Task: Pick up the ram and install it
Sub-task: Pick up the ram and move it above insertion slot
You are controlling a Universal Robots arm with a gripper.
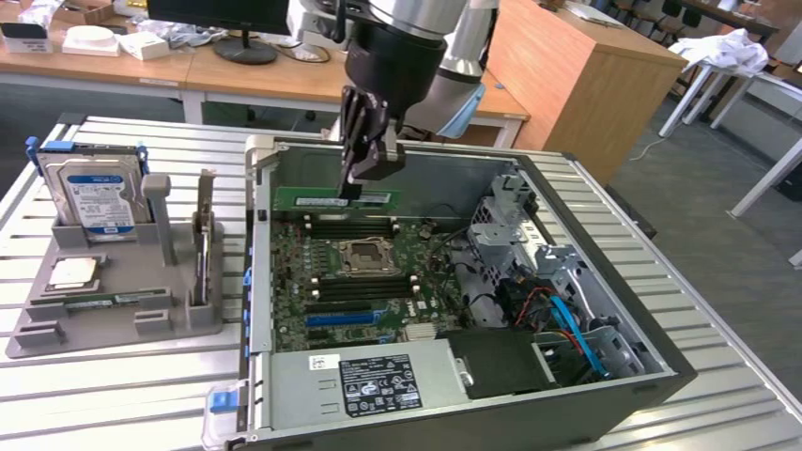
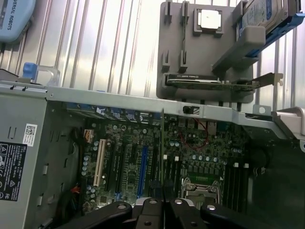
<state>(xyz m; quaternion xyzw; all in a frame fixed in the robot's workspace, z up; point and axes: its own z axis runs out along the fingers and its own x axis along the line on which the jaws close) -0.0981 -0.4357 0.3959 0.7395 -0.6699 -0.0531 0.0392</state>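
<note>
On a slatted metal table [image 1: 126, 395], an open computer case [image 1: 652, 376] with its motherboard [image 1: 326, 291] facing up; off toward the exterior view's left edge, a grey parts holder [image 1: 113, 329]. Above the board, near the case's far wall: the gripper [image 1: 363, 188], clamped together on the upper edge of the ram [image 1: 314, 199]. Hanging edge-down, long axis parallel to the memory slots [image 1: 357, 228] directly beneath, beside the processor socket [image 1: 370, 254]. Apparently clear of the slots, not yet seated.
</note>
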